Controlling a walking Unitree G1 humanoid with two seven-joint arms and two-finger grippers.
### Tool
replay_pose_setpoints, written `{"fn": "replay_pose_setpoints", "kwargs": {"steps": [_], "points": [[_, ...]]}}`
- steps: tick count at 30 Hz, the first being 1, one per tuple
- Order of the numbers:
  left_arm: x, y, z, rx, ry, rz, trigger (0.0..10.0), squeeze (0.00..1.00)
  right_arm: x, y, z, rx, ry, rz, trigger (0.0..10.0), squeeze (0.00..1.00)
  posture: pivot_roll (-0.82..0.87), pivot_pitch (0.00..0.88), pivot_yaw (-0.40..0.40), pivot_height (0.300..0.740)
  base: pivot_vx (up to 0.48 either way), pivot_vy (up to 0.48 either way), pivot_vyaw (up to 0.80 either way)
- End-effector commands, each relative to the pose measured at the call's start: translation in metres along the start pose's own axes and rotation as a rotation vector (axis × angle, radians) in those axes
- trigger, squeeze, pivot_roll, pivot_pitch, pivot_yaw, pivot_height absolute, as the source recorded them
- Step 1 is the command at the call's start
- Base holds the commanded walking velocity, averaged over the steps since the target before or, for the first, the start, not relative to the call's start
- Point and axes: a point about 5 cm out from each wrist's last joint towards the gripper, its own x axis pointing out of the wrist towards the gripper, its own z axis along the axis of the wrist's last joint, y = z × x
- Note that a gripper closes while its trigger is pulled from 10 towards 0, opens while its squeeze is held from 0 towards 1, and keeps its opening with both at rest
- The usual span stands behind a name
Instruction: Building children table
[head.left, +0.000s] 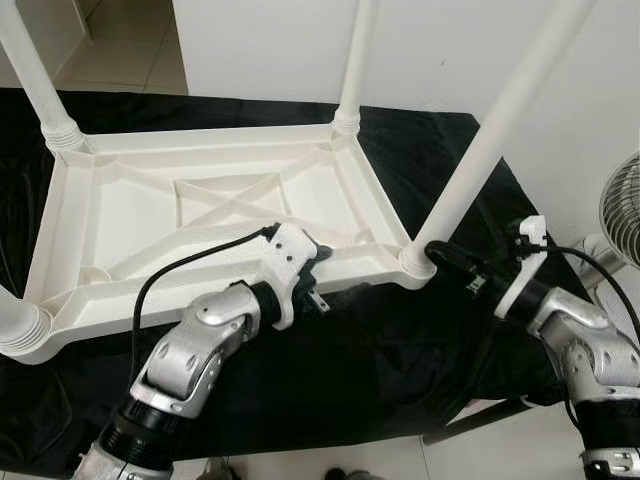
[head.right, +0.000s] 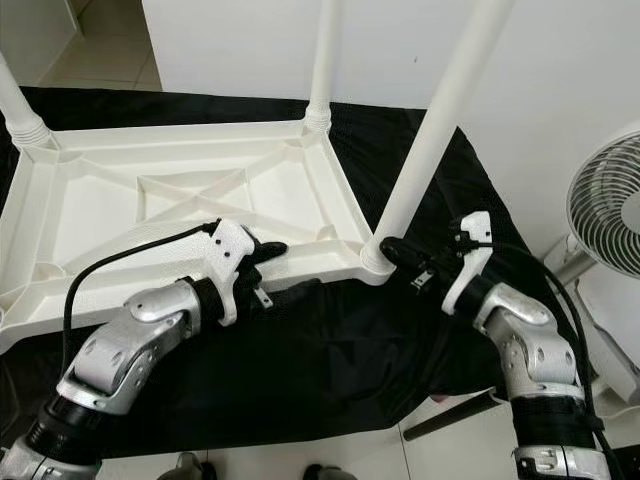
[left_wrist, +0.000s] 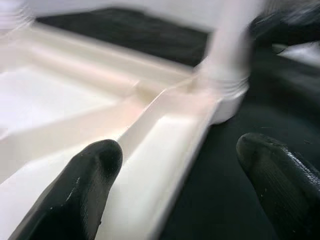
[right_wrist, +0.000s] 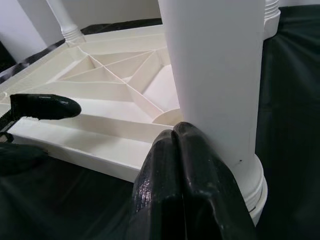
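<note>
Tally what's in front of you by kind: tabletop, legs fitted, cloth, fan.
Tabletop: 1, upside down on the cloth
Legs: 4, one in each corner
Cloth: 1, black
Fan: 1, at the robot's right
Total: 7

No readable text, labels, brands or numbers anywhere — white plastic table underside (head.left: 200, 210) plain, black cloth (head.left: 380, 340) unmarked.
</note>
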Motion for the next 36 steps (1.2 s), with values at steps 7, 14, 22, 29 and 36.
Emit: {"fn": "replay_pose_setpoints", "kwargs": {"steps": [7, 14, 22, 29, 36], "points": [[0.006, 0.008, -0.015, 0.064, 0.139, 0.151, 10.0, 0.0, 0.003, -0.009, 0.001, -0.027, -0.024, -0.054, 10.0, 0.0, 0.06, 0.185, -0.07, 0.74, 0.0, 0.0, 0.0], [0.011, 0.008, -0.008, 0.096, 0.171, 0.176, 10.0, 0.0, 0.001, -0.023, 0.007, -0.05, -0.051, -0.13, 10.0, 0.0, 0.05, 0.191, -0.065, 0.74, 0.0, 0.0, 0.0], [0.015, -0.011, 0.008, 0.102, 0.167, 0.066, 10.0, 0.0, -0.002, -0.042, 0.014, -0.079, -0.094, -0.246, 10.0, 0.0, 0.04, 0.193, -0.063, 0.74, 0.0, 0.0, 0.0], [0.021, -0.022, 0.014, 0.093, 0.167, 0.018, 10.0, 0.0, 0.008, -0.046, 0.015, -0.079, -0.132, -0.288, 10.0, 0.0, 0.05, 0.197, -0.051, 0.74, 0.0, 0.0, 0.0], [0.026, -0.035, 0.017, 0.117, 0.196, -0.056, 10.0, 0.0, 0.019, -0.043, 0.015, -0.072, -0.155, -0.275, 10.0, 0.0, 0.05, 0.197, -0.046, 0.74, 0.0, 0.0, 0.0]]}}
